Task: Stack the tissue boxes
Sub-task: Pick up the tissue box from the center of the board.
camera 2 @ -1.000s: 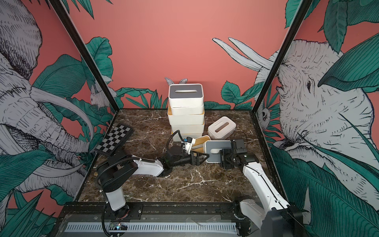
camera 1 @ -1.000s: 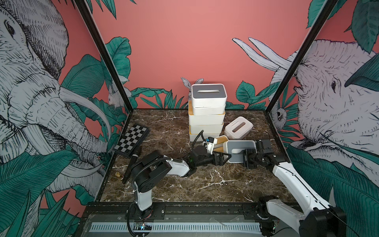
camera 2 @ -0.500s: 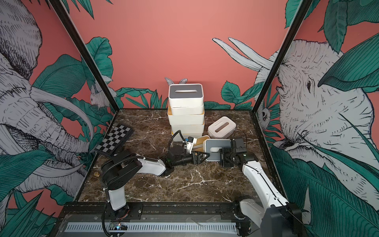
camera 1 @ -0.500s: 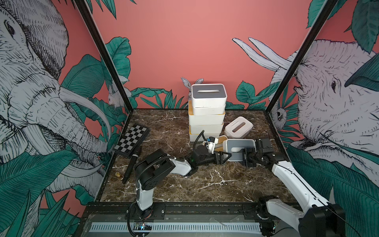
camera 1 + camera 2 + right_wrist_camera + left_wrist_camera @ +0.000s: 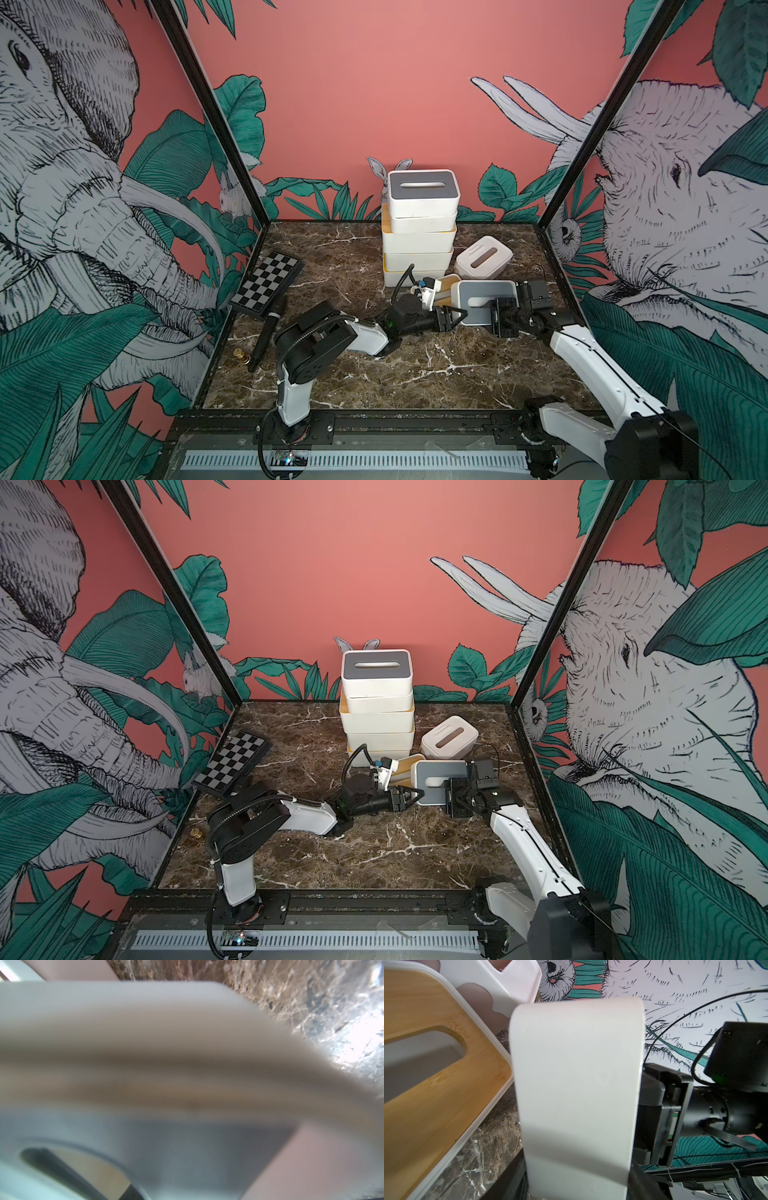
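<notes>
A white tissue box with a grey slotted lid is held up above the marble floor in front of the stack. My left gripper is closing around its left end; in the left wrist view the white wall fills the gap between the dark fingers. My right gripper is shut on its right side, the blurred lid close to the camera. A bamboo-lidded box leans behind. A pink-patterned box lies tilted. Several boxes form a stack.
A checkerboard panel leans at the left wall, with a black pen and a small gold piece near it. Printed walls close in both sides and the back. The stack's top box has a grey lid.
The left gripper's jaws have closed in on the left end of the grey-lidded box, and the left arm has shifted slightly forward. The right gripper and the box have stayed in place.
</notes>
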### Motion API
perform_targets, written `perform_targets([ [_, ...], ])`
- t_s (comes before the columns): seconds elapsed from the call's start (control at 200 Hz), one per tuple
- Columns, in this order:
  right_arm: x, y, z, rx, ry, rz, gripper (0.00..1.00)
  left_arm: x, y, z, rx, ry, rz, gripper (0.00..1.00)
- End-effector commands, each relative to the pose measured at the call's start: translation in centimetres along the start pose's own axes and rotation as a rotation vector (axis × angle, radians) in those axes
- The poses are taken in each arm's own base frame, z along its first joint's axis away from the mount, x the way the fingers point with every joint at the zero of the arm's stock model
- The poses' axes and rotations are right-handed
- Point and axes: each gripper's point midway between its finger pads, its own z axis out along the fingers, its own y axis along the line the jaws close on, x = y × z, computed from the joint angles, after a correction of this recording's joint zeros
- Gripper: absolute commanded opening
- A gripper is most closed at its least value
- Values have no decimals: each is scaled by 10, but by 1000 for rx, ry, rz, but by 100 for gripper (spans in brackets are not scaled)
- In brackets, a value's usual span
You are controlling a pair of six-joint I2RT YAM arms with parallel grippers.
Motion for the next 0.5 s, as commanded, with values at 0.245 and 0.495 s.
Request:
perform_targets([
  [0.245,14,30,-2,-110,55,-41,55,-11,-21,0,55,-39,-7,54],
  [0.495,18,33,-18,-168,56,-67,79,-15,-20,-4,34,-62,-6,50],
])
